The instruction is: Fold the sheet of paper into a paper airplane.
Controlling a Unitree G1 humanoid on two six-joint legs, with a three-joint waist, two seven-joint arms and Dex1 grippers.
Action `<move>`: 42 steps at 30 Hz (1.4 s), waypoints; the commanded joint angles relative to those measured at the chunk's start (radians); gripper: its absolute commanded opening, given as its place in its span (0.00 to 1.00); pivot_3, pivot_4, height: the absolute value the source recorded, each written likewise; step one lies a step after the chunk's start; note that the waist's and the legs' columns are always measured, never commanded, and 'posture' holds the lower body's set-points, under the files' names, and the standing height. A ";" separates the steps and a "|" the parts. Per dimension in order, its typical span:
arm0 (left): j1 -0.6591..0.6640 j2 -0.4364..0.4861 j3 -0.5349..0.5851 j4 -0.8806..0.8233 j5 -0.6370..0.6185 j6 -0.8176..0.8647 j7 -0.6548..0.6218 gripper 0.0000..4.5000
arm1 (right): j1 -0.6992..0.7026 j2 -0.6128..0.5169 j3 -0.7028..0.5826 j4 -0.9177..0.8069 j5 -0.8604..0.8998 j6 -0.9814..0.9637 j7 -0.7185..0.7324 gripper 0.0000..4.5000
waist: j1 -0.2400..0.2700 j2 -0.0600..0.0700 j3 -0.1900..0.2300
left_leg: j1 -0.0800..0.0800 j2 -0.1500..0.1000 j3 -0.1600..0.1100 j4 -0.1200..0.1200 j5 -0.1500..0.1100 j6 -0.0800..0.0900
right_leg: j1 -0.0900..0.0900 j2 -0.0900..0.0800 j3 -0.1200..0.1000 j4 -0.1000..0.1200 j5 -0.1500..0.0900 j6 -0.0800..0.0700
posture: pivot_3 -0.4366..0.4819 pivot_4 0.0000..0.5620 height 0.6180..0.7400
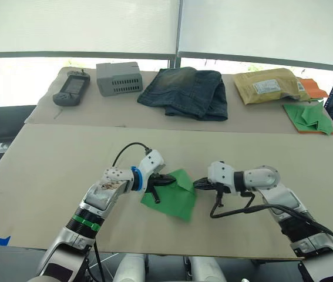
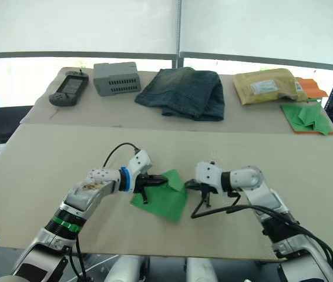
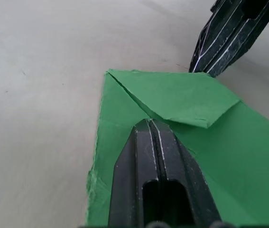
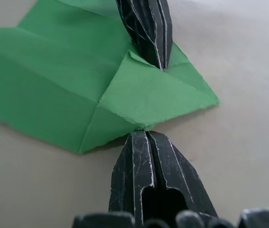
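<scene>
Sheet of paper (image 1: 172, 194): we see it lying on the near table (image 1: 49, 170), between the two arms, one corner folded over into a triangular flap.
Left pincer (image 1: 165, 181): we note its fingers pressed together, pinching the sheet at the flap's edge.
Right pincer (image 1: 199, 184): fingers likewise closed, tip at the sheet's folded corner, touching its edge from the opposite side.
Pincer spacing: we see the two tips near each other across the flap.
Far table: we log jeans (image 1: 187, 91), a grey box (image 1: 119, 78), a padded envelope (image 1: 270, 86), and a heap of green paper pieces (image 1: 310, 116).
</scene>
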 commanded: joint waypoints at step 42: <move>0.036 -0.017 -0.031 -0.049 0.017 0.038 0.047 0.00 | -0.076 0.218 -0.071 0.108 0.107 0.089 -0.086 0.00 | 0.001 0.000 0.000 | 0.001 0.000 0.000 0.000 0.000 0.000 | 0.000 0.000 0.000 0.002 0.002 -0.003 | 0.48 0.27 0.91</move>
